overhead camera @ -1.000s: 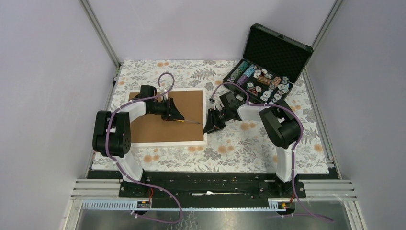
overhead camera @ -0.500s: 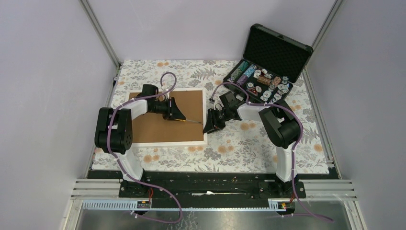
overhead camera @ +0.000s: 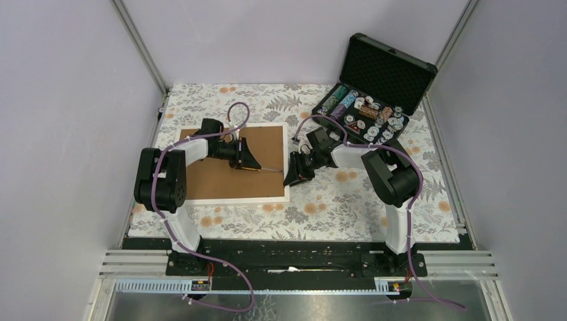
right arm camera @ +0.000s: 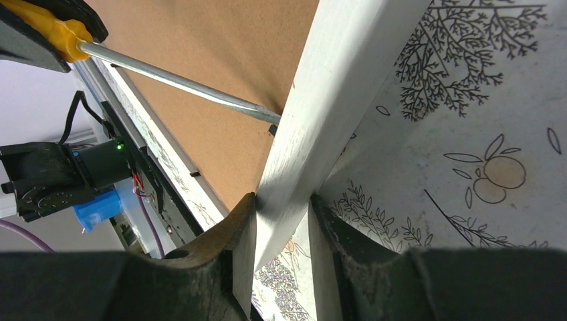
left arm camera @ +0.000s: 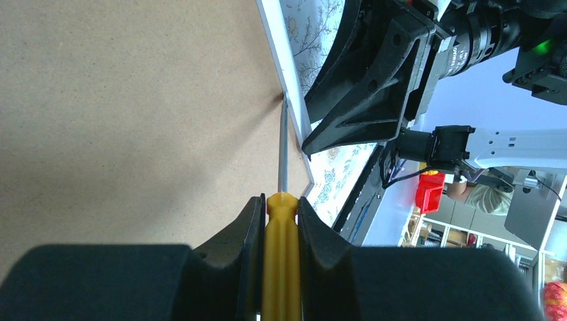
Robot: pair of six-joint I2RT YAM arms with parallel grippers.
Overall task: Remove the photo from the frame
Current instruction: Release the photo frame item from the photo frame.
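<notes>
Grips a yellow-handled screwdriver in the left gripper, jaws closed snugly on the handle, with the shaft running straight out ahead of it. Meets the frame just at the tool's tip: right where the brown backing board butts against the narrow white border on the frame's right-hand short side, beside a small dark tab. Follows roughly the frame's long axis, left to right. Clamps that same white border from the outside with the right gripper, closed across it, a little nearer the arm bases than the tip, pinning the frame face down on the floral tablecloth. Shows nothing of the photo; judged to sit under the backing board. Looks like a levering job next, at that seam, for the left arm
</notes>
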